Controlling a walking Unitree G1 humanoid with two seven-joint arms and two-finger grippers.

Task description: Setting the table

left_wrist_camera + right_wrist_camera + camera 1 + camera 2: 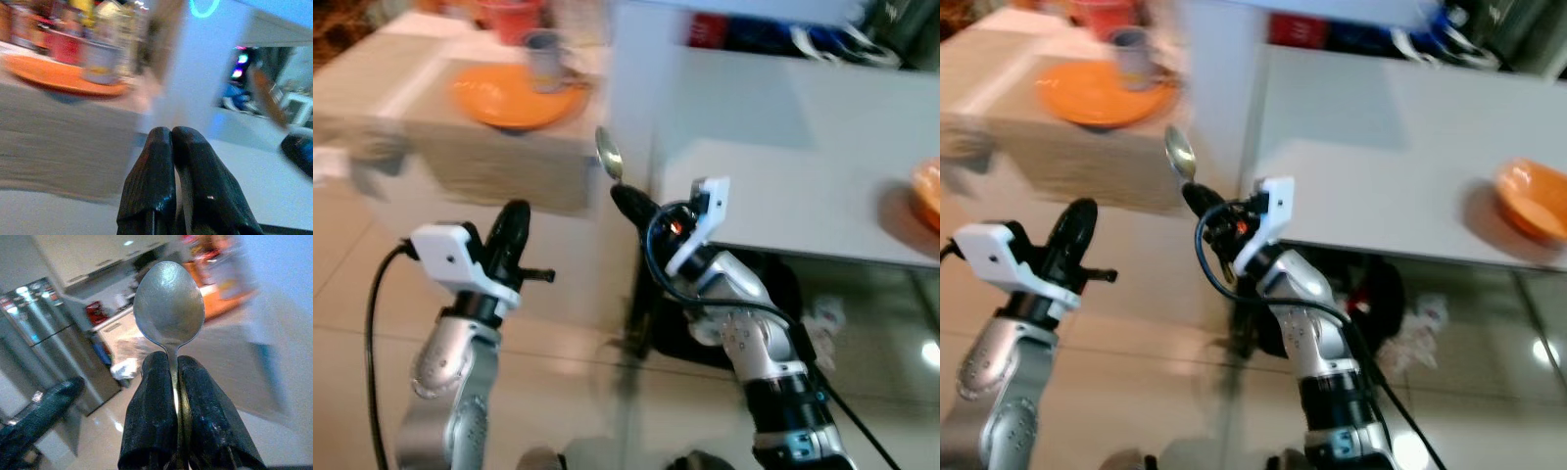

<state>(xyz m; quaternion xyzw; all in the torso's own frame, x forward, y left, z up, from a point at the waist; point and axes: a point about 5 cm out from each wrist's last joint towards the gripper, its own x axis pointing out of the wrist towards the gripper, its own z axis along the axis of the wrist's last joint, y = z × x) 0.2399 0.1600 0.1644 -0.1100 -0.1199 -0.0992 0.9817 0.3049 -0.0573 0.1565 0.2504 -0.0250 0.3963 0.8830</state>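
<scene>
My right gripper (625,200) is shut on a metal spoon (609,155), whose bowl (168,303) sticks up past the fingertips. It is raised in front of me, near the corner of a white table (773,196). My left gripper (514,220) is held up at the left, shut with nothing between its fingers (171,147). On a beige-clothed table (431,108) at the far left lies an orange plate (517,101) with a grey cup (544,61) standing on it. An orange bowl (1531,201) sits on the white table's right side.
A red pot (512,18) stands behind the plate. Red and blue items (744,34) line the white table's far edge. Light tile floor (568,323) lies in front of the tables. Dark things (1371,294) sit under the white table. The views are blurred.
</scene>
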